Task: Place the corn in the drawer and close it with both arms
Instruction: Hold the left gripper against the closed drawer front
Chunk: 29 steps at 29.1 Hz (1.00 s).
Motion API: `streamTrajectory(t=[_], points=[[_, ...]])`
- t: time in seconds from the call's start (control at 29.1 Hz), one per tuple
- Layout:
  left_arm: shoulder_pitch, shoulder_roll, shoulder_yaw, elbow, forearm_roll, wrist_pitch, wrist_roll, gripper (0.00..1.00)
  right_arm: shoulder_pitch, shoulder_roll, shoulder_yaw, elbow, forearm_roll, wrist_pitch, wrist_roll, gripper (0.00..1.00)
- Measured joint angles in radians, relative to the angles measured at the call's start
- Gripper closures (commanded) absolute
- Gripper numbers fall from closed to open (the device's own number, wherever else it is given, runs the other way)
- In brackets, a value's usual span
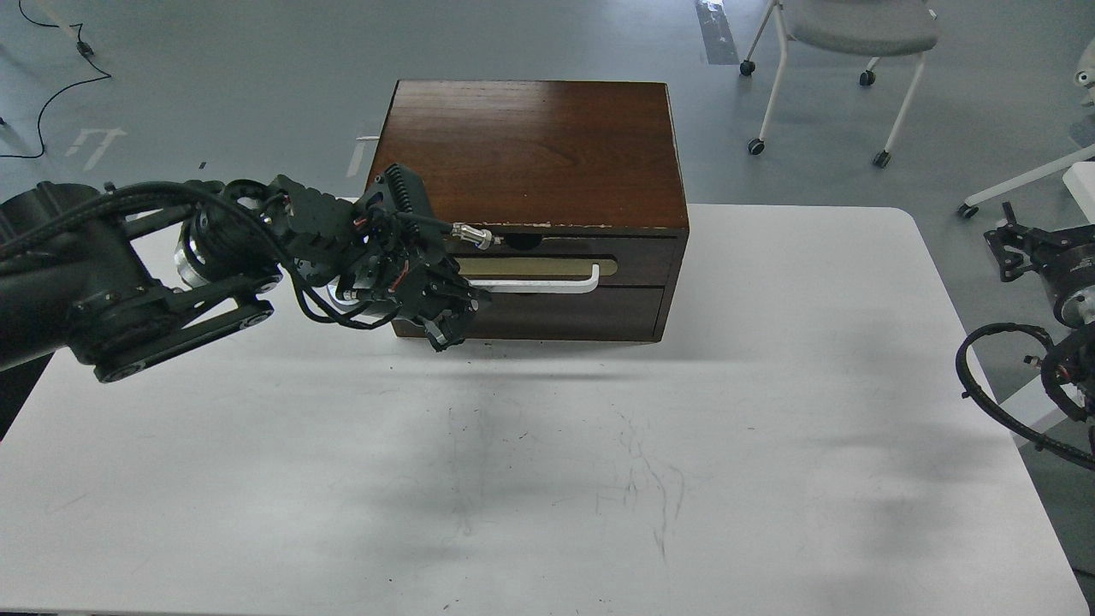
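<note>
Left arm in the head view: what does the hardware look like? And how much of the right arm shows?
The left arm is matte black with a silver ring joint, looped black cables, thin red wiring near the wrist and a ribbed black block on top. The left gripper is a black claw. The right arm is black too, with a silver joint and a cable loop; its gripper is at the right edge of the frame.

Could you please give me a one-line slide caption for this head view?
Left gripper at the closed drawer's handle; right arm waits at the table edge; no corn visible.
</note>
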Motion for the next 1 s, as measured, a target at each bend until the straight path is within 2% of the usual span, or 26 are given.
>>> streamTrajectory(t=[1.0], points=[[0.041,0.007,-0.015,-0.059,0.001,0.0,-0.003,1.0,-0.002,0.0,-0.003,-0.033,-0.003,0.0,0.0,0.0]])
